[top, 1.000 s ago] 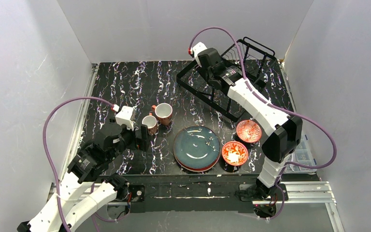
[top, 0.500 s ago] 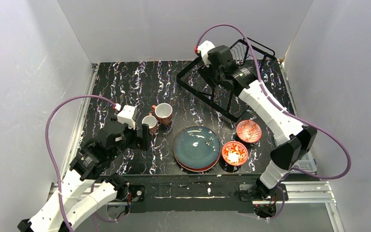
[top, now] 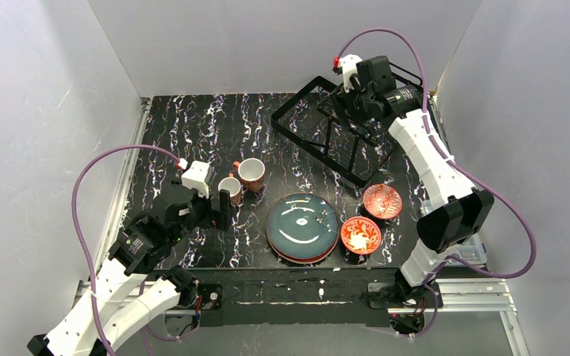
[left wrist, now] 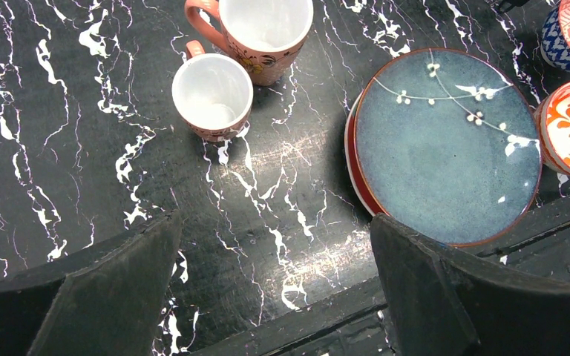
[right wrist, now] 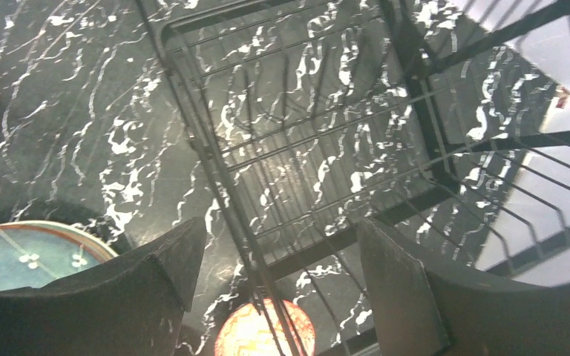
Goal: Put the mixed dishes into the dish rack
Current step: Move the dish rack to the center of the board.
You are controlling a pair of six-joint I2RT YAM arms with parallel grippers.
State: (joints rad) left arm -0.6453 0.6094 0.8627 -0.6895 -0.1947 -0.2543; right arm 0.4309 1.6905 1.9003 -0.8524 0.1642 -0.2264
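Right fingers [right wrist: 408,297] swung farther along the dish rack [right wrist: 415,96] — spread above it; left fingers [left wrist: 111,297] spread near the mugs.

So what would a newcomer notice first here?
The dark teal plate tops a stack at near centre, two red-patterned bowls to its right. At far right, the right gripper hangs open above the dish rack, which holds nothing. The left gripper, open, hovers near two terracotta mugs.

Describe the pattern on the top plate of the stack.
The top plate: dark teal with thin white blossom sprigs; clearest in left wrist view.
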